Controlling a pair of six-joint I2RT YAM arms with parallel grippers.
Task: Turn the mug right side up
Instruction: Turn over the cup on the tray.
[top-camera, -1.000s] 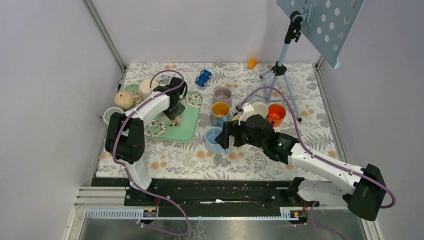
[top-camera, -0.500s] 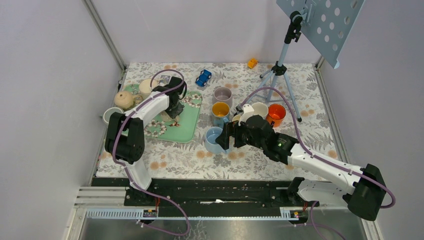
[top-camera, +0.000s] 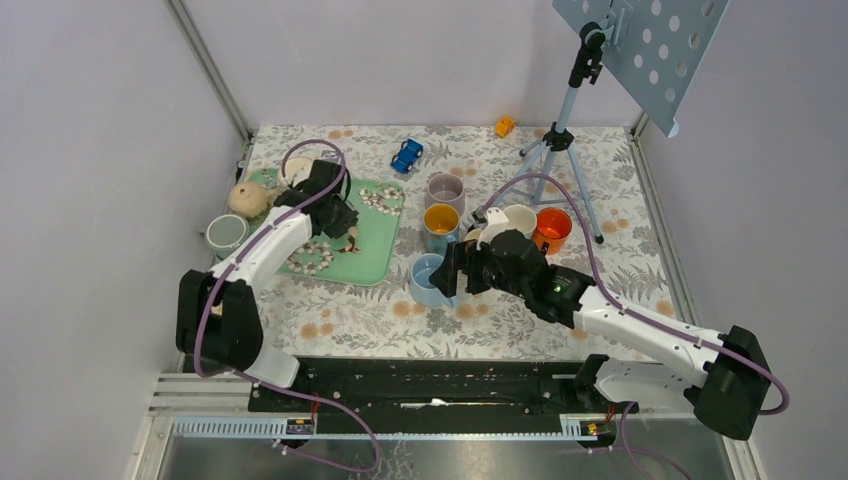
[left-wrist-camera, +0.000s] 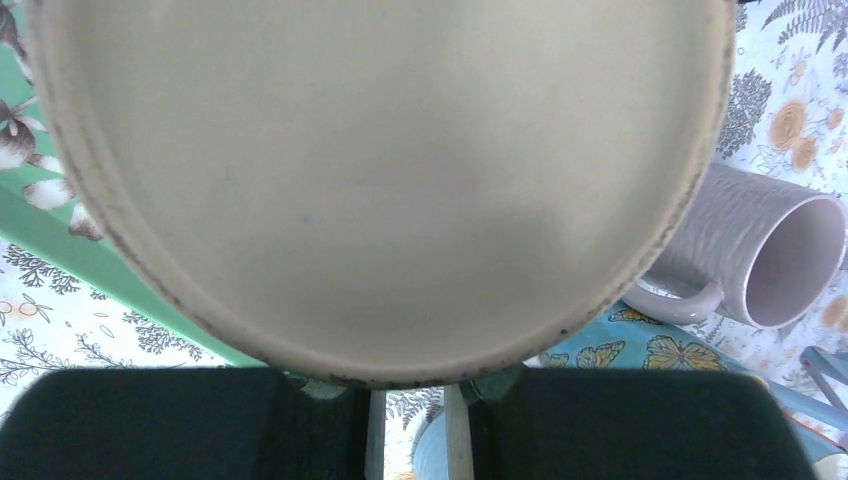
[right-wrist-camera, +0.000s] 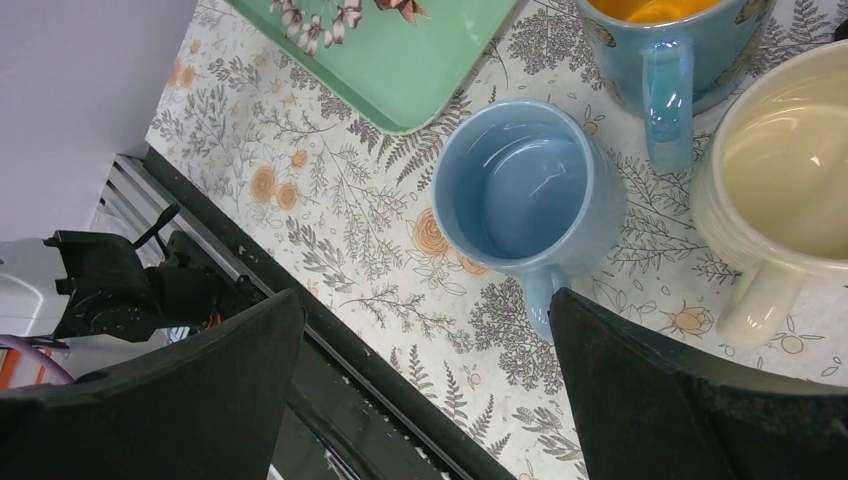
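A beige speckled mug (left-wrist-camera: 380, 180) fills the left wrist view, its round face turned to the camera. My left gripper (left-wrist-camera: 415, 385) is shut on it, with a pale handle strip between the fingers. Seen from above, the left gripper (top-camera: 340, 212) hangs over the green tray (top-camera: 370, 255) and hides most of the mug. My right gripper (right-wrist-camera: 425, 300) stands open, empty, low over the table. Just beyond it an upright light blue mug (right-wrist-camera: 525, 190) stands, its handle pointing toward the right finger. From above, the right gripper (top-camera: 455, 272) is beside that light blue mug (top-camera: 428, 278).
Upright mugs cluster mid-table: butterfly mug (top-camera: 441, 222), purple ribbed mug (top-camera: 445, 188), cream mug (top-camera: 520, 218), orange mug (top-camera: 552, 228). A tripod (top-camera: 555, 150) stands behind them. A teapot (top-camera: 247, 197) and grey cup (top-camera: 226, 232) sit far left, a blue toy car (top-camera: 406, 155) at the back.
My left gripper has closed on the beige mug, and has risen a little with it over the tray. The right arm has not moved.
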